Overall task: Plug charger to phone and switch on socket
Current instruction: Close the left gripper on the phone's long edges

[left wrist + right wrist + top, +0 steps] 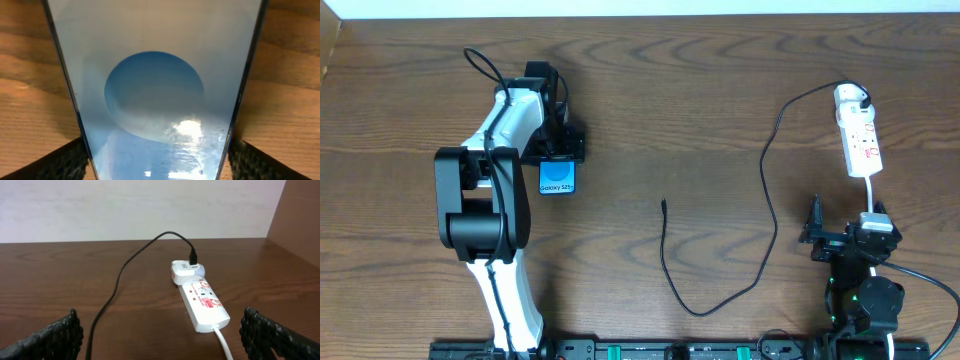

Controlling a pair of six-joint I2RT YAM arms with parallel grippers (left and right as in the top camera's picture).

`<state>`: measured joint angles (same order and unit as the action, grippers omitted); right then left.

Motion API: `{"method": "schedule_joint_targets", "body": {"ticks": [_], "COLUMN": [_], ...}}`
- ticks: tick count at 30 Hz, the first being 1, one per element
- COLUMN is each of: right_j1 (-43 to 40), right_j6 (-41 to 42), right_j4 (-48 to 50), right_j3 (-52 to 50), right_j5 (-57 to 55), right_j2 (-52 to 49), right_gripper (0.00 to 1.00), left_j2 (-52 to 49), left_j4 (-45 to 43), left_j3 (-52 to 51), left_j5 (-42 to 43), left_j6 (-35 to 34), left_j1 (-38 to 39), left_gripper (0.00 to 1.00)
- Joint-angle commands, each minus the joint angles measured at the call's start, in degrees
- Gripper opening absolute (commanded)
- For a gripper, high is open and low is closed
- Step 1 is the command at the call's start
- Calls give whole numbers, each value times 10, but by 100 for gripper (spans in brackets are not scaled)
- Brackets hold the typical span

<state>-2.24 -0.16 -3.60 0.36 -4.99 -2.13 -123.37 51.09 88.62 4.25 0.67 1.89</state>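
My rubbery fingertips [45, 340] are black, pebble-patterned; the slim black-edged phone [160, 90] shows pale blue with a deeper blue disc mid-frame; the narrow plastic socket strip [205, 305] is white with red markings; thin charger cable [118, 280] black; wooden table [60, 270] streaky brown

Overhead, the left arm [510, 125] hides most of the phone [557, 179]. In the left wrist view the phone runs off top and bottom; whether the left gripper's fingers [60, 165] touch its edges is unclear. Switches on the socket [858, 140] are too small to read.
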Motion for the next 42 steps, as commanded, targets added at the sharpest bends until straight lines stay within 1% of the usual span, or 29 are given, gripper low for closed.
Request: {"method": "schedule_joint_targets", "body": {"ticks": [1,3,9,14,17,27,29,32,36,42], "right_j1": [-2,-2,-2,-2,-2,-2,-2,-2,-2,-2], "right_j6": [10,10,10,10,10,10,10,10,10,10], "right_j4": [-1,-1,-1,-1,-1,-1,-1,-1,-1,-1], "right_j3": [0,0,0,0,0,0,0,0,0,0], "right_j5": [-7,-7,-7,-7,-7,-7,-7,-7,-7,-7], "right_j2": [2,2,2,2,2,2,2,2,2,2], "right_gripper": [99,99,99,99,99,99,99,99,99,99], "left_j2": [-7,-7,-7,-7,-7,-7,-7,-7,-7,-7], "left_j4": [0,0,0,0,0,0,0,0,0,0], "left_j3": [-11,-11,-11,-11,-11,-11,-11,-11,-11,-11], "left_j5": [-5,-4,-4,-4,-5,-5,-5,-5,-5,-5], "left_j6": [8,8,8,8,9,8,8,8,8,8], "left_j1": [0,0,0,0,0,0,0,0,0,0], "left_gripper": [85,84,77,76,73,71,68,66,61,56]}}
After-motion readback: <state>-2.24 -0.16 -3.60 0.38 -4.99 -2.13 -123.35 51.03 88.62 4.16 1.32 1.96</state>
